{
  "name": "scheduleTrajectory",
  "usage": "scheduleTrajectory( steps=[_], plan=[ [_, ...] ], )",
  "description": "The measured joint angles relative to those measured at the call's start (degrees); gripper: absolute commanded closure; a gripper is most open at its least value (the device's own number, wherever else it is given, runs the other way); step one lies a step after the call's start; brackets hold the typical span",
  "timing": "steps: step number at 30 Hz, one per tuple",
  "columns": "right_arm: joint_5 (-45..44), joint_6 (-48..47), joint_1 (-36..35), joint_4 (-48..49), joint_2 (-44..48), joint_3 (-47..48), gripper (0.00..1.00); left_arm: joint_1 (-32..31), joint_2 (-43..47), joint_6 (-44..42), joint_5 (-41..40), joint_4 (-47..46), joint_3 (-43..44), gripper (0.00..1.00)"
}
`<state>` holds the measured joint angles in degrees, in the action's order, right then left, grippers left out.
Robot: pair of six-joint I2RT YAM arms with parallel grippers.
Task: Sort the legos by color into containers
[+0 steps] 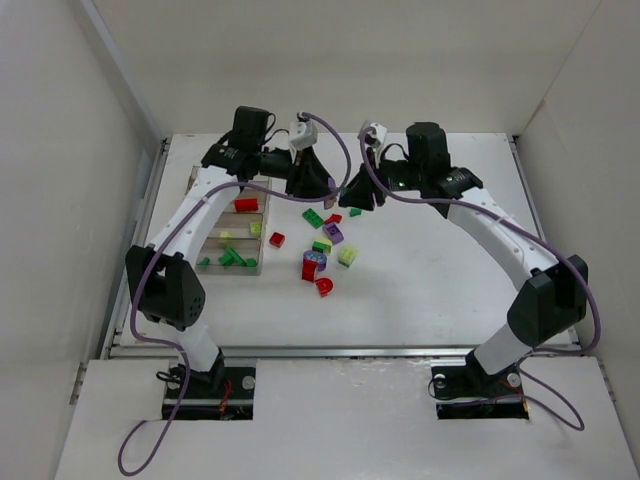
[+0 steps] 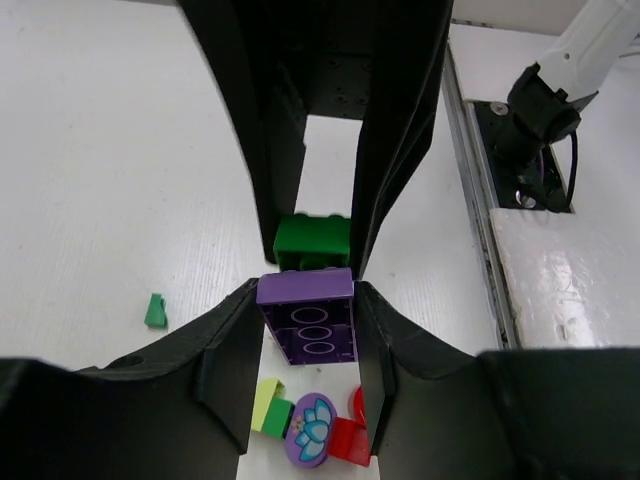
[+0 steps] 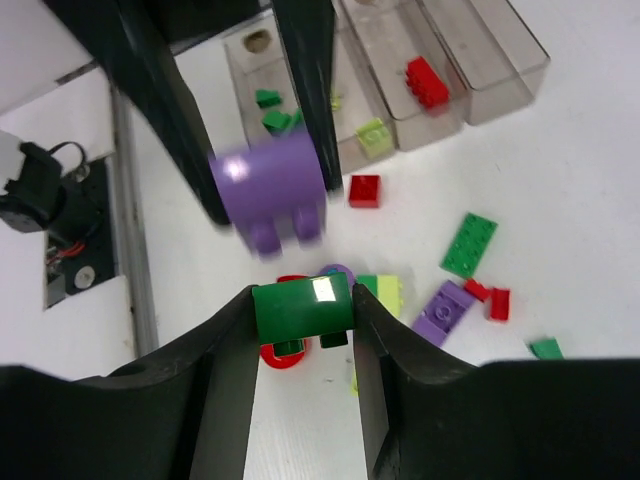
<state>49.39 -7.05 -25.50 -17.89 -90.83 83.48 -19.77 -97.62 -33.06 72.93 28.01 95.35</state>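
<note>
Above the middle of the table (image 1: 450, 270), left tool (image 2: 307, 300) clamped on a purple brick (image 2: 306, 325), right tool (image 3: 302, 300) facing it, clamped on a dark green brick (image 3: 300, 310), loose legos (image 1: 325, 248) scattered below, organizer box (image 3: 480, 50) at the left holding red, green and yellow-green pieces

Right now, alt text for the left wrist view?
The left gripper clamps a purple rectangular plastic brick, ringed face toward the camera; the right gripper holds a dark green plastic brick just beyond it. A purple round flower tile and small red, green and yellow-green pieces lie on the white table below.
</note>
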Motion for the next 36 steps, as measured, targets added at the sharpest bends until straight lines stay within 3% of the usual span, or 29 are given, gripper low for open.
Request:
scheduleTrajectory(
  steps=[7, 12, 16, 20, 24, 32, 36],
  plan=[
    [-7.4, 2.4, 3.2, -0.2, -0.6, -3.8, 1.0, 9.7, 0.3, 7.6, -1.8, -5.6, -3.0, 1.0],
    [-13.1, 9.2, 4.0, 2.4, -6.5, -2.9, 1.0, 15.3, 0.5, 10.6, -6.3, -6.3, -8.9, 1.0],
    [-18.6, 18.0, 3.5, 3.8, -14.6, 1.7, 1.0, 20.1, 0.5, 12.3, -13.8, -8.7, -11.7, 1.0],
    [-23.0, 24.9, 2.3, 4.2, -20.9, 6.2, 1.0, 25.2, 0.6, 14.1, -27.0, -15.3, -15.5, 1.0],
    [-25.8, 28.5, 0.6, 4.3, -22.7, 8.5, 1.0, 26.1, -1.7, 15.7, -37.4, -24.0, -16.3, 1.0],
    [-30.0, 30.9, -0.5, 5.6, -22.7, 10.6, 1.0, 25.3, -16.7, 16.6, -45.9, -31.8, -8.6, 1.0],
    [-31.5, 31.3, -0.4, 5.5, -22.7, 10.9, 1.0, 25.4, -21.4, 15.7, -48.0, -32.5, -8.2, 0.79]
  ],
)
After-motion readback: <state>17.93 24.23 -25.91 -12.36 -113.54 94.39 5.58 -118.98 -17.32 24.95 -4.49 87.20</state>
